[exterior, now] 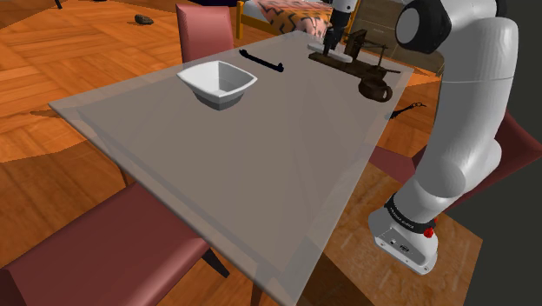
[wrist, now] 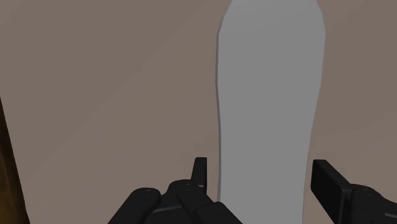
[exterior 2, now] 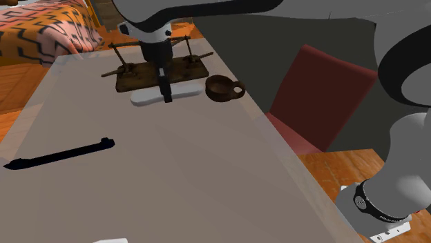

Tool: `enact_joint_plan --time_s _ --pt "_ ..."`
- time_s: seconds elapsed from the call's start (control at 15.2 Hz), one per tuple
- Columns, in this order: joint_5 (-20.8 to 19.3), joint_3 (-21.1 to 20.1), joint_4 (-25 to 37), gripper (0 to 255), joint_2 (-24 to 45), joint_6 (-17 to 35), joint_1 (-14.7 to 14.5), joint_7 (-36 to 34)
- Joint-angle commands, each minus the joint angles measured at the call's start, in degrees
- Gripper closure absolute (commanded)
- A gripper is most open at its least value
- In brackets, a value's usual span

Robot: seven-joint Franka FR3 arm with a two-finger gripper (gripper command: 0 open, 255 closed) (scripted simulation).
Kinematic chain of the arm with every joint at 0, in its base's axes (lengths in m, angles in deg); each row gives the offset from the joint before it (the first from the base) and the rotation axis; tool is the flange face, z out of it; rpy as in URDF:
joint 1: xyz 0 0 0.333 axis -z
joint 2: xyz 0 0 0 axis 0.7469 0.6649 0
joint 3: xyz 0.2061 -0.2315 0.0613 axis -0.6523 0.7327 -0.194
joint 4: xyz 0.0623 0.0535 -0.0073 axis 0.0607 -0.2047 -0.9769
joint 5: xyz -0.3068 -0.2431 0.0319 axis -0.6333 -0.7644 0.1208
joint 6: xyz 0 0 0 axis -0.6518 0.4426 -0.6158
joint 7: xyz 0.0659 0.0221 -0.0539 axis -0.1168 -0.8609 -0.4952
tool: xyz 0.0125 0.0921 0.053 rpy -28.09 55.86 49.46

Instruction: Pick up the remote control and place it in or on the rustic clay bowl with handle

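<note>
Apart, fingers [wrist: 332,186] flank grey remote [wrist: 267,95], wrist view

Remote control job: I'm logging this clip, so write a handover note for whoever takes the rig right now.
Gripper: jaws open, one on each side of the pale grey remote control, not clasping it.
Remote control: flat on the table, next to a brown frame.
Dark brown bowl with handle: on the table close to the remote, nothing seen in it.
Done: gripper lined up over the remote.
Left: close on it, lift, carry it to the bowl, release.
</note>
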Motion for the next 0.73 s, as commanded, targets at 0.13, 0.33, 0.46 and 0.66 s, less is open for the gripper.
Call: enact_joint_plan --time_s 0.13,0.33,0.46,0.66 --pt "-0.6 1.1 -3.8 255 -2.9 0.8 1.4 3.0" --pt "-1.1 2.2 -7.2 255 -5.2 1.8 3.1 6.3" --pt "-1.3 2.9 -8.9 255 -6.3 2.3 4.4 8.5" --pt "-1.5 4.1 -10.8 255 -7.6 2.7 6.5 11.9"
